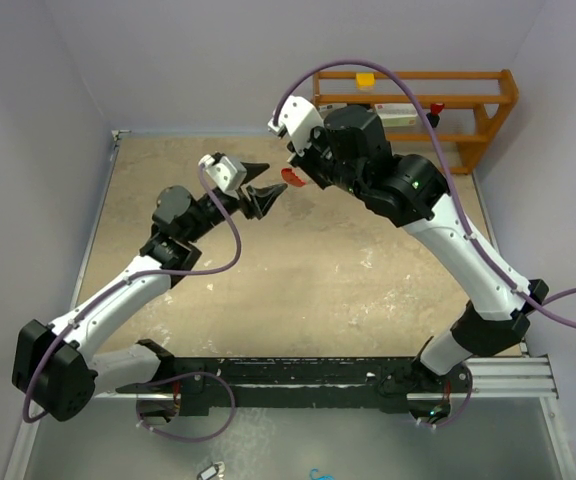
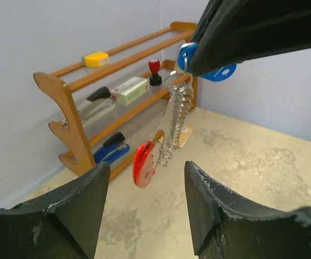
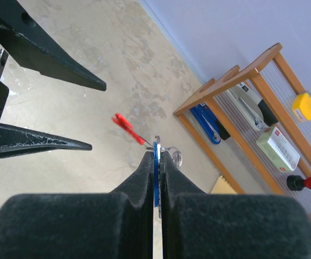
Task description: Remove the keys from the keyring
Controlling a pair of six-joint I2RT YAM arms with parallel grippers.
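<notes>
My right gripper (image 3: 156,155) is shut on the blue-headed key (image 3: 156,181), held edge-on between its pads high above the table. In the left wrist view the blue key head (image 2: 216,70) sticks out of the right fingers (image 2: 252,32). The keyring's chain and rings (image 2: 178,116) hang from it, with the red oval fob (image 2: 143,163) at the bottom; the fob also shows in the top view (image 1: 291,177) and the right wrist view (image 3: 124,125). My left gripper (image 2: 147,186) is open and empty, jaws wide, just short of the fob. In the top view the left gripper (image 1: 265,195) points at the right gripper (image 1: 303,170).
A wooden rack (image 1: 418,100) stands against the back wall at the right, holding a yellow block (image 2: 96,58), a white box (image 2: 129,90), a red-topped stamp (image 2: 155,72) and a blue stapler (image 2: 109,150). Walls close in the left and back. A black rail (image 1: 348,380) runs along the near edge.
</notes>
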